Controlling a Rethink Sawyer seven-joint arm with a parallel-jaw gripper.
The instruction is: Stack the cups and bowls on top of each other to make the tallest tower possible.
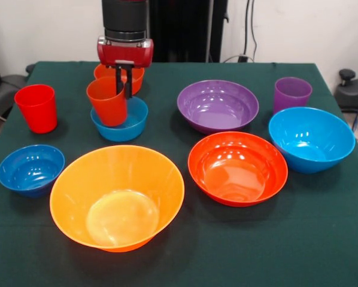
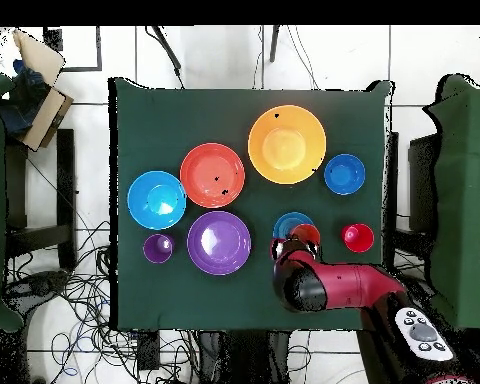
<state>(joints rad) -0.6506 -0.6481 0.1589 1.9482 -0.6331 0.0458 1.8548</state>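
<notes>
My gripper (image 1: 124, 84) comes down at the back left, fingers close together over the right rim of the orange-red cup (image 1: 107, 100). The cup is tilted, its base inside the small light blue bowl (image 1: 122, 122). The small orange bowl (image 1: 137, 76) stands just behind. The red cup (image 1: 37, 107) and small dark blue bowl (image 1: 30, 169) are at the left. The big yellow-orange bowl (image 1: 117, 197) stands empty in front, with the red-orange bowl (image 1: 237, 167) to its right. The purple bowl (image 1: 218, 106), purple cup (image 1: 292, 94) and large light blue bowl (image 1: 311, 139) are at the right.
All stands on a dark green table (image 1: 322, 239). In the overhead view my arm (image 2: 334, 285) covers the gripper and the small orange bowl; the small light blue bowl (image 2: 290, 224) shows beside it. Cables lie on the floor around the table.
</notes>
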